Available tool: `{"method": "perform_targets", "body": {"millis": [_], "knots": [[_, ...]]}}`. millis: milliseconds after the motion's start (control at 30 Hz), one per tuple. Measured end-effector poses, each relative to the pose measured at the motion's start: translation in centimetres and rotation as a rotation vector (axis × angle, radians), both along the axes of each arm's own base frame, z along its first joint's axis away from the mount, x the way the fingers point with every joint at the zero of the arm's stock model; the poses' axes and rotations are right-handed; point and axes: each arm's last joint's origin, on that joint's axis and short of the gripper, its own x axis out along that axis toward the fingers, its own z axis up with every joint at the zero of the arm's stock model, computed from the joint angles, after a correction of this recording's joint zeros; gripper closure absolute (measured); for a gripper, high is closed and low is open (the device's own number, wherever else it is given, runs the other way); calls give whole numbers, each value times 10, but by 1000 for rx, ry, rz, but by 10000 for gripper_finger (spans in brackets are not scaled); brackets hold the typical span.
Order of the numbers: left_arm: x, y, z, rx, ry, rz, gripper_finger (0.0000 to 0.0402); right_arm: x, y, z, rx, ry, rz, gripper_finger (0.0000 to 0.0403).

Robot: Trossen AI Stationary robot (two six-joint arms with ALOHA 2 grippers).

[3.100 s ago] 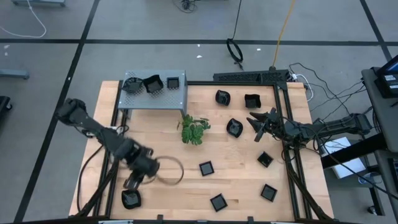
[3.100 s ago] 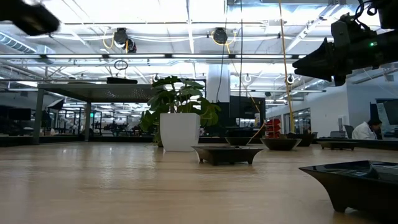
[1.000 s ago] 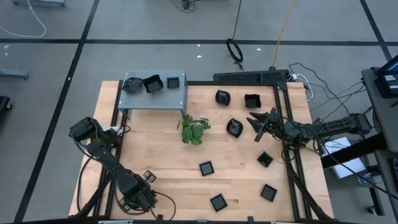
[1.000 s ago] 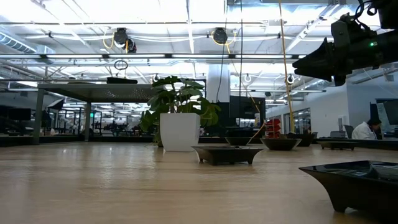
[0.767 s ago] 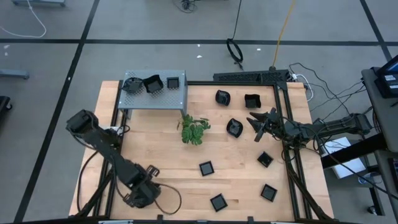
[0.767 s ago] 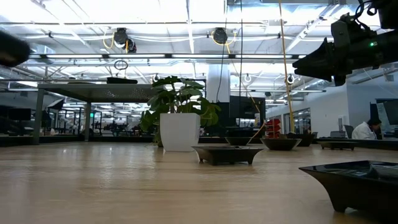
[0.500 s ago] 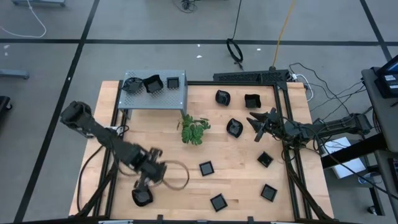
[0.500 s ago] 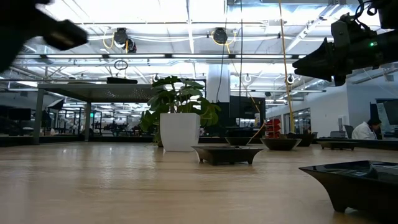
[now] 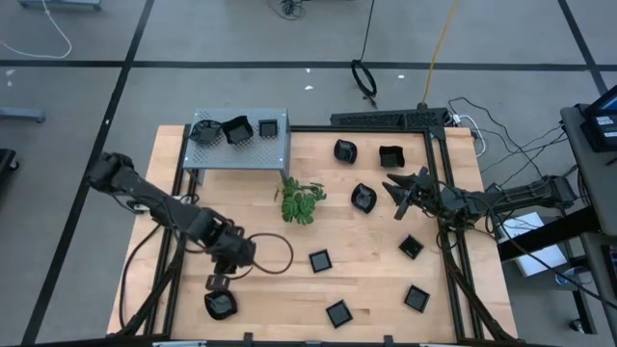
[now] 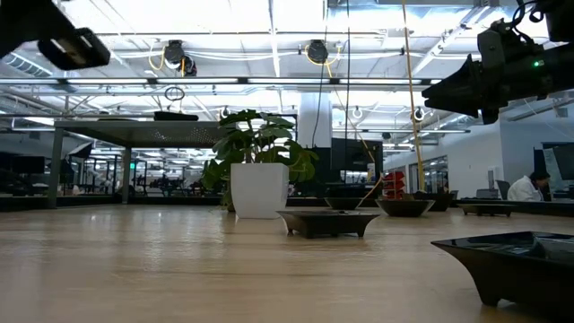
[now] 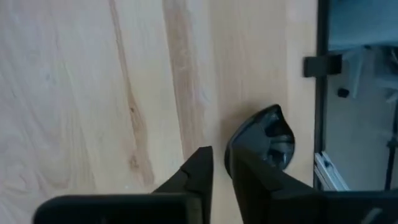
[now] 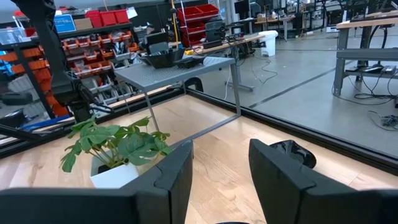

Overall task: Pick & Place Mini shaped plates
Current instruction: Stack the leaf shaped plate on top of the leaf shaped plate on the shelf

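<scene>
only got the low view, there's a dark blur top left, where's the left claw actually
observer: the left claw is over the wooden table, at its left side, right beside a rounded glossy black mini plate.
operator: and the right one
observer: the right claw is open, beside another rounded black plate.
operator: anything on that shelf
observer: three black dishes sit on the grey perforated metal stand.

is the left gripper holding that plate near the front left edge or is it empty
Empty. The left gripper has its fingers nearly together with nothing between them; the rounded black plate lies on the table beside them.
</scene>
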Motion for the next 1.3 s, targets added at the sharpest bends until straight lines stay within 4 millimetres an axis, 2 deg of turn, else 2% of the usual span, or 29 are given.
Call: {"method": "perform_targets", "body": {"millis": [200,533,667,833,1067,1133,1300], "knots": [[6,-4,-14,25,81,145,289,0,0,0,0,1,0,258],[6,-5,-16,17,164,428,223,0,0,0,0,1,0,258],[6,-6,-16,62,138,526,215,0,0,0,0,1,0,258],[3,-12,-16,85,106,547,213,0,0,0,0,0,0,258],[-11,-21,-17,121,187,555,213,0,0,0,0,1,0,257],[-17,-23,-23,122,227,567,213,0,0,0,0,0,0,258],[-28,-33,-52,12,323,552,213,0,0,0,0,0,0,258]]}}
